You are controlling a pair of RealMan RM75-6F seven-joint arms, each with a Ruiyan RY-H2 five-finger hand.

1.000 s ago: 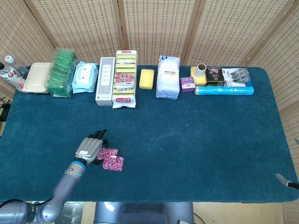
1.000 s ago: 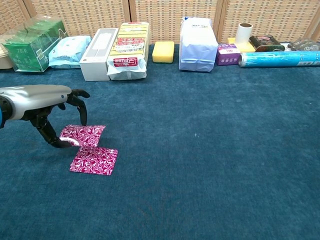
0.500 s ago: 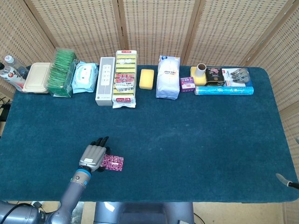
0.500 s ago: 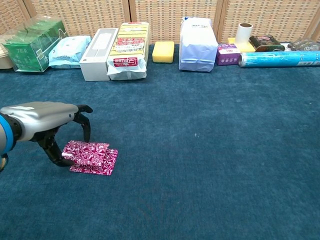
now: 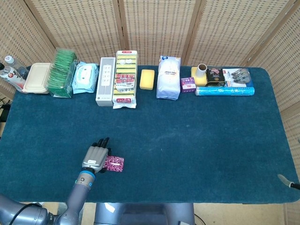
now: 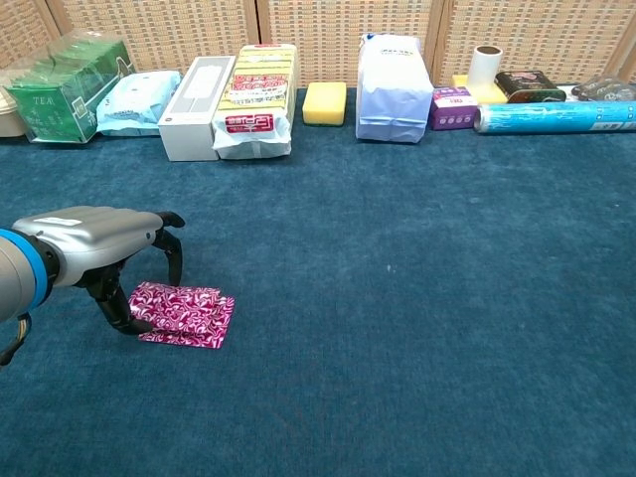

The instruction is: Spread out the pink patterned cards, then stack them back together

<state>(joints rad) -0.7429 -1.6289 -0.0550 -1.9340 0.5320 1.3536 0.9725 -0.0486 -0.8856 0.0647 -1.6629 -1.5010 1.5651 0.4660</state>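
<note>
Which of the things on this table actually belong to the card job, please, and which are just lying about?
For the job: pink cards; left hand pinching the top one.

Lying about: yellow sponge; white bag; blue roll; wet wipes; green tea boxes.

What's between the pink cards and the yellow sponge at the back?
Only bare blue tablecloth between the pink cards and the yellow sponge; both views show it.
</note>
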